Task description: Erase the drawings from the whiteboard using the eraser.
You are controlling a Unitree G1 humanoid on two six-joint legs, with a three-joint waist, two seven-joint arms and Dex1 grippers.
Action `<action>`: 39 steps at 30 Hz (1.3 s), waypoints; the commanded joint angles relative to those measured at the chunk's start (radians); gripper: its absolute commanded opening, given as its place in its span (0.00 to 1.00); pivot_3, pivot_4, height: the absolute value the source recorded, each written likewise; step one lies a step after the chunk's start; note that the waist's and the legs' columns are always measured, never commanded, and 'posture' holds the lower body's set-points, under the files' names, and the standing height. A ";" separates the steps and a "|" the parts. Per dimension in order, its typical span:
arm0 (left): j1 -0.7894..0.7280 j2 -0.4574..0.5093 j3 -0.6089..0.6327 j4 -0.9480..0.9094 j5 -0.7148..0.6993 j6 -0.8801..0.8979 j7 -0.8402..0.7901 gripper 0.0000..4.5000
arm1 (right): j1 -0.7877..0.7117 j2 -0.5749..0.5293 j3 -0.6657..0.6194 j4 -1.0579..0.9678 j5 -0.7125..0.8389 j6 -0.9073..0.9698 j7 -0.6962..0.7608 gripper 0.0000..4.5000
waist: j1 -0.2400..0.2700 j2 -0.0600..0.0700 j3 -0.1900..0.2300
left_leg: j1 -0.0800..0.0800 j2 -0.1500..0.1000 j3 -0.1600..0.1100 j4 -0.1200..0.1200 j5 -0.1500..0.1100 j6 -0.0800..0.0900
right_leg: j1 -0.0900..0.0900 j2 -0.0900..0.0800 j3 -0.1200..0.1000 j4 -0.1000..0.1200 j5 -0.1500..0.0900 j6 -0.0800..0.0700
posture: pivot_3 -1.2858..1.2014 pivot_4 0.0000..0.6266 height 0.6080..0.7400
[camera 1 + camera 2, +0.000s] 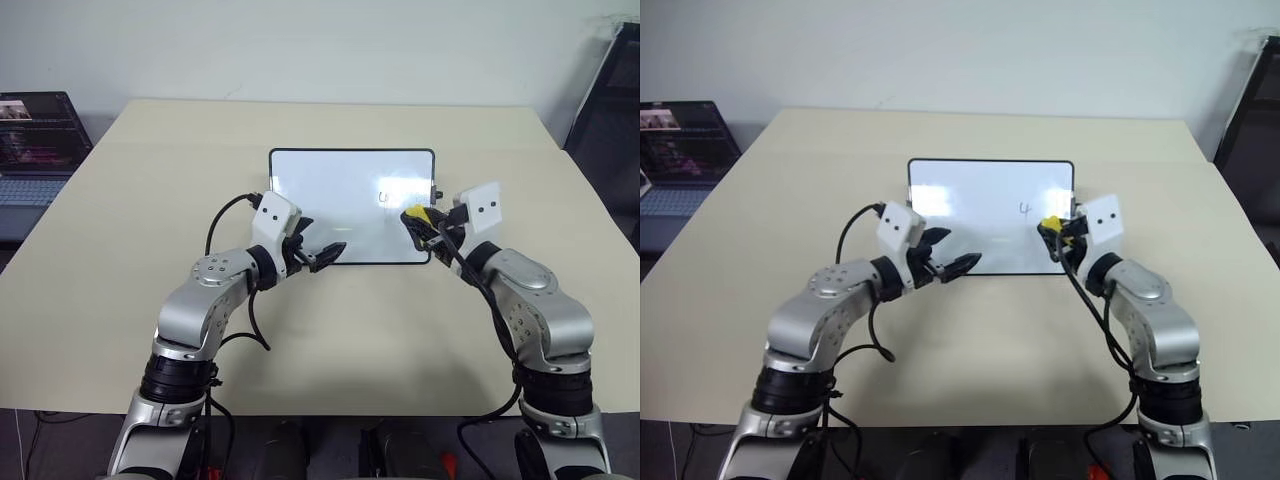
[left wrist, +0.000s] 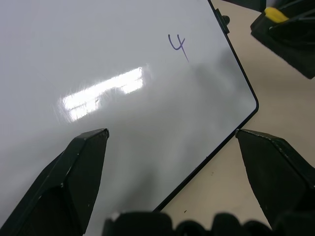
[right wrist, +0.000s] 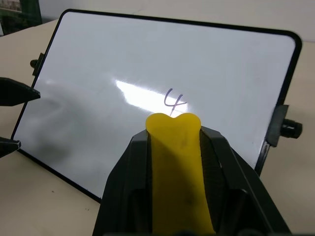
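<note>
One beige table (image 1: 120,290) fills most of the head view. In the upper left of the frame, beside the table, is one dark laptop (image 1: 35,135). One whiteboard (image 1: 340,200) stands tilted in the centre of the frame, a little above the middle. It has two small black knobs, one on each short side.

Below the whiteboard there are two grippers. The left gripper (image 1: 322,255) is at the lower left edge of the board; its two fingers stand apart and hold nothing. The right gripper (image 1: 422,228) is at the lower right corner, closed on one yellow eraser (image 3: 176,167).

Of the drawings (image 3: 174,102), one single mark is visible, a "4", right of the board's centre, close to the eraser tip.
</note>
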 commanded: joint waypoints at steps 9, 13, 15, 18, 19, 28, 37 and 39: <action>-0.048 -0.033 0.000 0.032 0.008 -0.045 0.012 1.00 | -0.041 -0.106 0.154 0.146 -0.137 -0.262 0.050 0.22 | -0.001 0.000 0.000 | 0.000 0.000 0.000 0.000 0.000 0.000 | 0.000 0.000 0.000 0.000 0.000 0.000 | 0.52 0.24 1.00; -0.053 -0.033 -0.020 0.048 0.021 -0.065 0.003 1.00 | -0.132 -0.051 0.158 0.263 -0.168 -0.375 0.019 0.22 | -0.005 0.000 0.000 | 0.000 0.000 0.001 0.000 0.000 0.000 | 0.000 0.000 0.001 0.000 0.000 0.000 | 0.52 0.24 1.00; -0.050 -0.021 -0.042 0.050 0.036 -0.080 -0.011 1.00 | -0.188 -0.022 0.163 0.341 -0.193 -0.438 -0.001 0.22 | -0.008 0.000 0.000 | 0.000 0.000 0.001 0.000 0.000 0.000 | 0.000 0.000 0.001 0.000 0.000 0.000 | 0.52 0.24 1.00; -0.045 -0.006 -0.071 0.046 0.058 -0.099 -0.027 1.00 | -0.282 0.013 0.171 0.504 -0.245 -0.558 -0.047 0.22 | -0.007 0.000 0.000 | 0.000 0.000 0.001 0.000 0.000 0.000 | 0.000 0.000 0.000 0.000 0.000 0.000 | 0.52 0.24 1.00; -0.044 -0.005 -0.076 0.043 0.061 -0.102 -0.030 1.00 | -0.312 0.022 0.169 0.562 -0.259 -0.597 -0.064 0.22 | -0.007 0.000 0.000 | 0.000 0.000 0.001 0.000 0.000 0.000 | 0.000 0.000 0.000 0.000 0.000 0.000 | 0.52 0.24 1.00; -0.039 -0.003 -0.080 0.017 0.065 -0.089 -0.027 1.00 | -0.400 0.035 0.224 0.917 -0.366 -0.824 -0.064 0.22 | -0.006 0.000 0.000 | 0.001 0.000 0.001 0.000 0.000 0.000 | 0.000 0.000 0.001 0.000 0.000 0.000 | 0.52 0.24 1.00; -0.032 -0.008 -0.067 -0.004 0.053 -0.063 -0.014 1.00 | -0.275 0.016 0.280 0.946 -0.433 -0.974 -0.041 0.22 | -0.010 0.000 0.000 | 0.004 0.000 0.002 0.002 0.000 0.000 | 0.002 0.000 0.002 0.006 0.000 0.000 | 0.52 0.24 1.00; -0.035 -0.010 -0.067 -0.003 0.052 -0.062 -0.014 1.00 | -0.266 0.019 0.280 0.950 -0.436 -0.986 -0.048 0.22 | -0.014 0.000 0.000 | 0.006 0.000 0.002 0.002 0.000 0.000 | 0.003 0.000 0.002 0.007 0.000 0.000 | 0.52 0.24 1.00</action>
